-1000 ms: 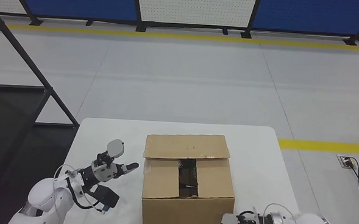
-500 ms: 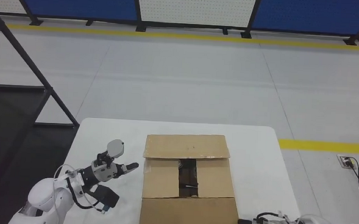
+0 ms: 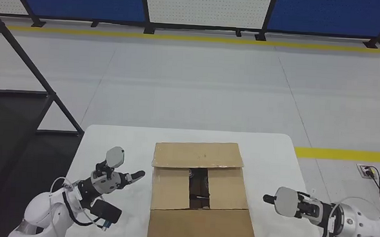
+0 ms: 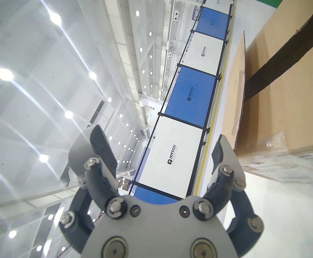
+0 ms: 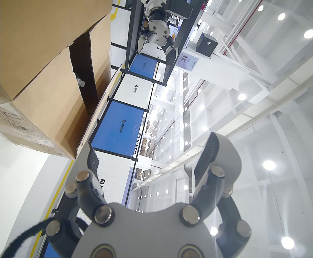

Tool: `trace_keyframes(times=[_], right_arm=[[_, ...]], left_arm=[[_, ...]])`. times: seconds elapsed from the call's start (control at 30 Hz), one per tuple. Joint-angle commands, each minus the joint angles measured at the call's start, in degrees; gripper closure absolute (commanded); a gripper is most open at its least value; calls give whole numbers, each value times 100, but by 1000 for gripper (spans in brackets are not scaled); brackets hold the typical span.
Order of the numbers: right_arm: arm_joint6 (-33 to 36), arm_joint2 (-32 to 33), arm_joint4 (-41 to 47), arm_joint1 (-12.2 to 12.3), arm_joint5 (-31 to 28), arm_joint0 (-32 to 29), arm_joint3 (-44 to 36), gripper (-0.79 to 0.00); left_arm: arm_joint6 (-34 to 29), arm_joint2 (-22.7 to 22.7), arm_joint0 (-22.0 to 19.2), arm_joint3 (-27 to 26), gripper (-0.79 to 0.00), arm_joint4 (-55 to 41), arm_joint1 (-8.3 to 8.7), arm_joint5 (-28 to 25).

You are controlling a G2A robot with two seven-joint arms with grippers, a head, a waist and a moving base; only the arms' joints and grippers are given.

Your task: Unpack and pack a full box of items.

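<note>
Both arms flank the box [image 3: 225,185], jaws apart.

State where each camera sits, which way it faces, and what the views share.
Top view: above the arms, looking down at the table and the cardboard box; the left pincer and right pincer show either side of it.
Left wrist view: behind its open pincer, tilted up past the box's side toward the ceiling lights.
Right wrist view: behind its open pincer, facing up along the box's other side; the left pincer shows beyond.
Shared: all three show the box.
</note>
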Motion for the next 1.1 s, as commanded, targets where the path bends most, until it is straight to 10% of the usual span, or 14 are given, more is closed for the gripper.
trace_keyframes(times=[0.0, 0.3, 0.7, 1.07], right_arm=[[4, 1, 3, 0, 0, -1, 0, -785], [262, -359, 313, -45, -476, 105, 118, -785], [1326, -1667, 766, -288, -2072, 1876, 1177, -785], [1326, -1667, 766, -288, -2072, 1876, 1177, -785]], left_arm=[[0, 3, -3, 2, -785, 3, -1, -1], [-129, 45, -37, -152, -785, 180, 6, -110], [-207, -285, -284, 174, -785, 1298, 127, 186], [-135, -329, -188, 167, -785, 1400, 155, 82]])
